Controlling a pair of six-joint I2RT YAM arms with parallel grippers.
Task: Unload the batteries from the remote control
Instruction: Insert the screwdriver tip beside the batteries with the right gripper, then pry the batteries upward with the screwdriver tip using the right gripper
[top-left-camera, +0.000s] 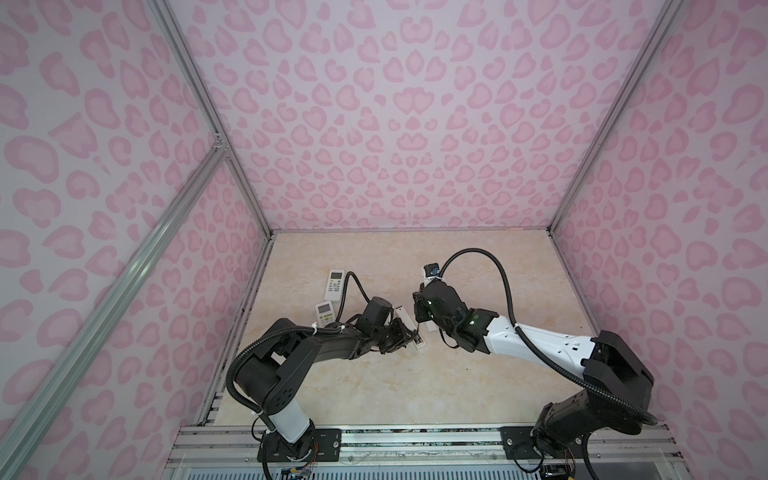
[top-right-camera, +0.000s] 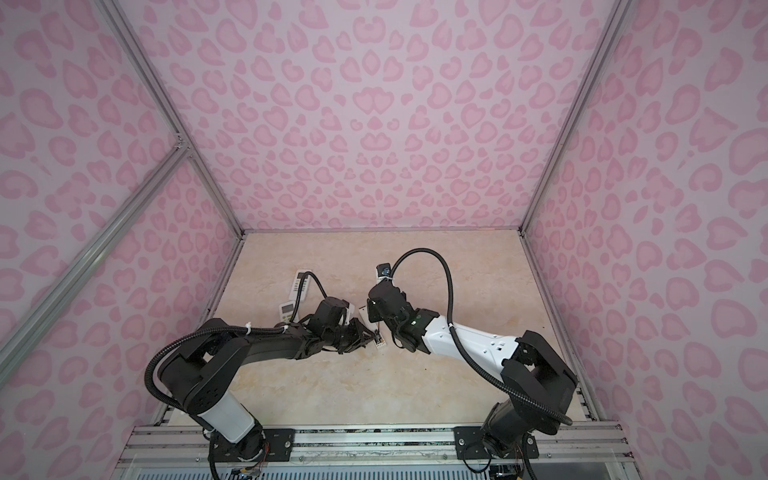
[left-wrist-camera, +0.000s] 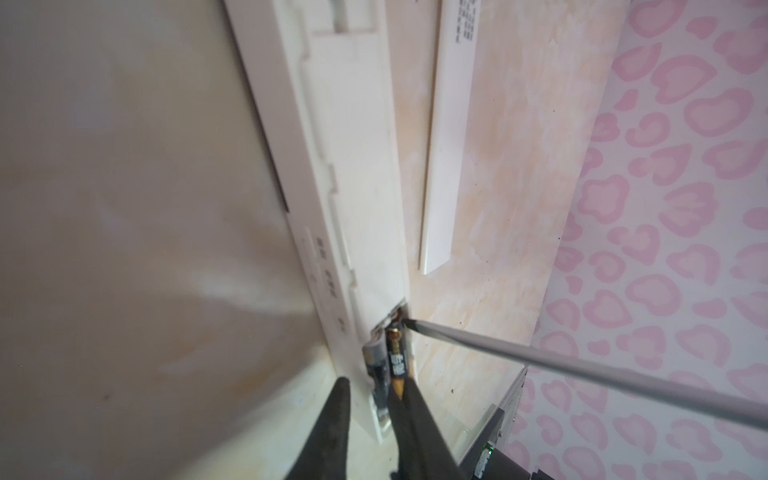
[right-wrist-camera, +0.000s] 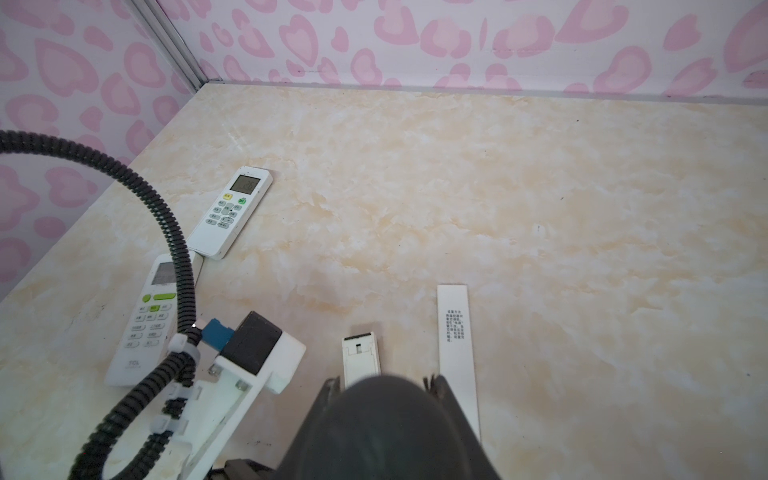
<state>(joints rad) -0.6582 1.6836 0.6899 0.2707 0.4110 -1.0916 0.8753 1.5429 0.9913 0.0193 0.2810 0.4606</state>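
1. Batteries: two show, side by side in the open bay at one end of the face-down remote (left-wrist-camera: 353, 145); one is a grey-and-black battery (left-wrist-camera: 374, 359), the other a black-and-gold battery (left-wrist-camera: 397, 361).
2. Remotes: three, all white; the opened one lies near the middle of the marbled tabletop (right-wrist-camera: 540, 208); a farther face-up remote (right-wrist-camera: 230, 212) and a nearer face-up remote (right-wrist-camera: 145, 320) lie toward the left wall, apart from the bay.
3. Cover plates: one, a long flat cover plate (left-wrist-camera: 442, 145), just beside the opened remote and roughly parallel with it; small print sits near one end.
4. Screwdrivers: one screwdriver (left-wrist-camera: 582, 374); only its grey shaft shows, slanting down; its tip sits at the bay's edge, at the inner end of the black-and-gold battery.
5. The left gripper (left-wrist-camera: 374, 380) has its fingers spread, one tip on each side of the bay end; one tip overlaps the gold end of the black-and-gold battery; whether it presses there I cannot tell.
6. The right gripper (right-wrist-camera: 383, 384) is masked by a dark rounded mass in its own wrist view; I cannot tell whether it is spread or pinching anything.
7. In the way: in both top views the left arm's gripper covers part of the opened remote; a black cable hose (right-wrist-camera: 183, 270) crosses the nearer face-up remote.
8. Look: both batteries are short thin cylinders, lying lengthwise in the bay; the print on them is too blurred to read.
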